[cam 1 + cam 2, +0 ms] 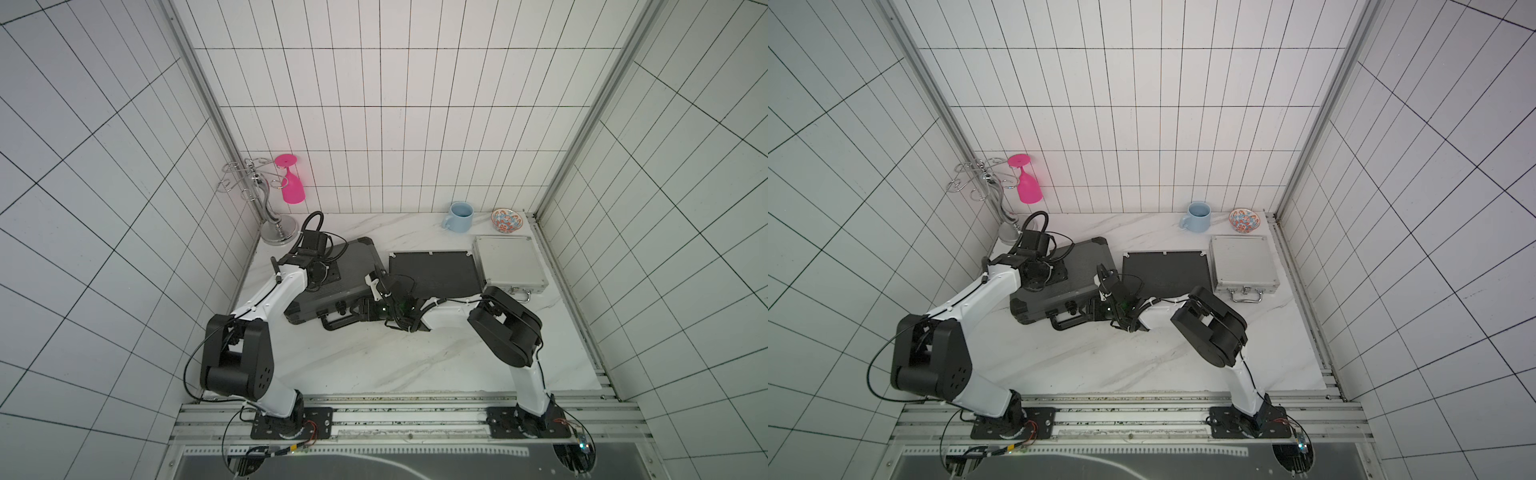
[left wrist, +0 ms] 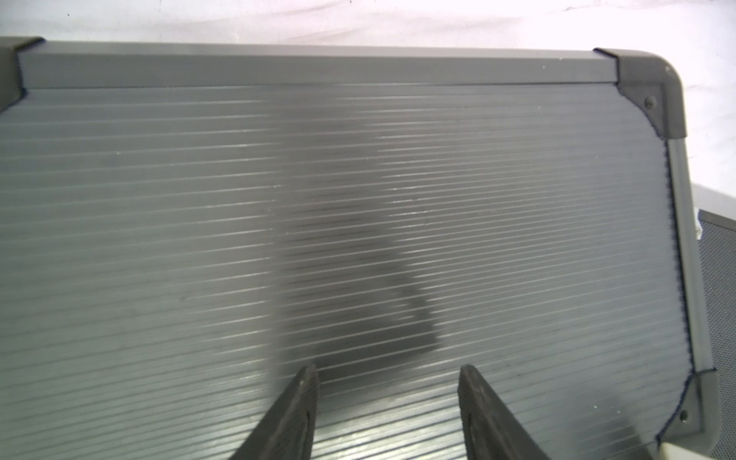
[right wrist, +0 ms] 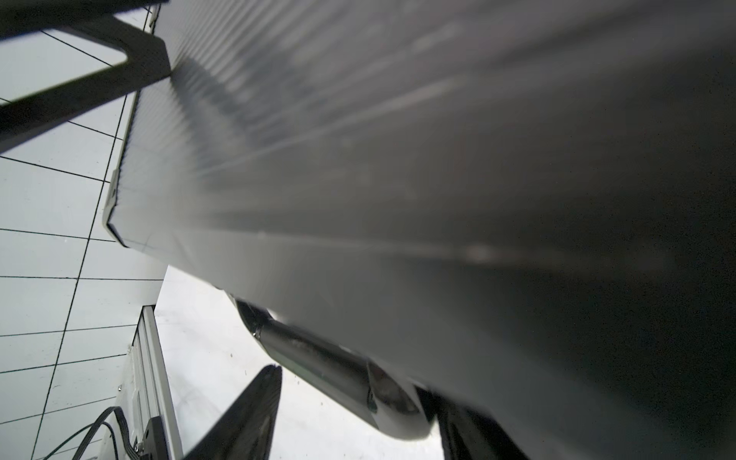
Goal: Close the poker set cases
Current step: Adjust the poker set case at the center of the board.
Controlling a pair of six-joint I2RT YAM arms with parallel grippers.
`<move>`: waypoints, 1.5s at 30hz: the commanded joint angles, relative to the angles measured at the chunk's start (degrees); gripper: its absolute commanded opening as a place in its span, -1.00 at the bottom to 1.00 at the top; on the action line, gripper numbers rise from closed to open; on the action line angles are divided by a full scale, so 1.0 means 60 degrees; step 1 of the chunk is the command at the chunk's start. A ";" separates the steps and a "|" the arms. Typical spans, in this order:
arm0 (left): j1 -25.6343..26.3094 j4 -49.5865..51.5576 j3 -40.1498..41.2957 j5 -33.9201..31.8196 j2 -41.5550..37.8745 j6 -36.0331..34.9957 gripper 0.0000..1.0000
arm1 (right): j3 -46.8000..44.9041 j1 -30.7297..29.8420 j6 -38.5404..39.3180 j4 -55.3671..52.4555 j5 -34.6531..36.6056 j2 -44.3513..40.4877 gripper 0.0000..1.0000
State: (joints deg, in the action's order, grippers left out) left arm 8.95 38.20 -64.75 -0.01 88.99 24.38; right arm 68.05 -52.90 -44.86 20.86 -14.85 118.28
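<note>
Both arms at the dark-grey case.
Left end effector apart over its lid; right end effector apart astride its handle.

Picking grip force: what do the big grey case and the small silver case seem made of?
Large grey case: matte ribbed panel, plastic or coated aluminium; corner caps look moulded plastic. Small silver case: bright ribbed shell, likely aluminium; shiny handle, likely chromed metal.
</note>
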 commanded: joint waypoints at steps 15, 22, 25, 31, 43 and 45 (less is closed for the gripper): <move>0.0057 0.1068 0.0340 -0.0021 -0.0036 -0.0005 0.17 | -0.0353 -0.0214 -0.1749 0.2504 -0.1653 -0.0756 0.12; 0.0243 0.1181 0.0290 -0.0173 -0.0063 -0.0043 0.19 | -0.0110 -0.0474 -0.1796 0.2468 -0.1969 -0.0743 0.15; 0.0357 0.1320 0.0341 -0.0363 -0.0313 -0.0065 0.19 | -0.0142 -0.0457 -0.1852 0.2337 -0.1820 -0.0675 0.16; 0.0595 0.1600 0.0818 -0.0759 -0.1432 -0.0323 0.19 | -0.0220 -0.0305 -0.1896 0.2499 -0.1701 -0.0952 0.21; 0.1277 0.2747 0.0806 -0.0926 -0.2879 -0.0965 0.16 | -0.0045 -0.0144 -0.2146 0.1977 -0.1291 -0.0813 0.18; 0.1365 0.2817 0.0801 -0.0746 -0.2881 -0.0991 0.12 | -0.0064 -0.0061 -0.2233 0.2017 -0.1199 -0.0844 0.19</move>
State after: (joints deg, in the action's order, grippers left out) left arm 16.32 53.39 -58.70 -5.58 72.58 20.05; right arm 67.35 -53.10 -57.28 25.15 -20.91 116.62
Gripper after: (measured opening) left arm 0.565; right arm 0.595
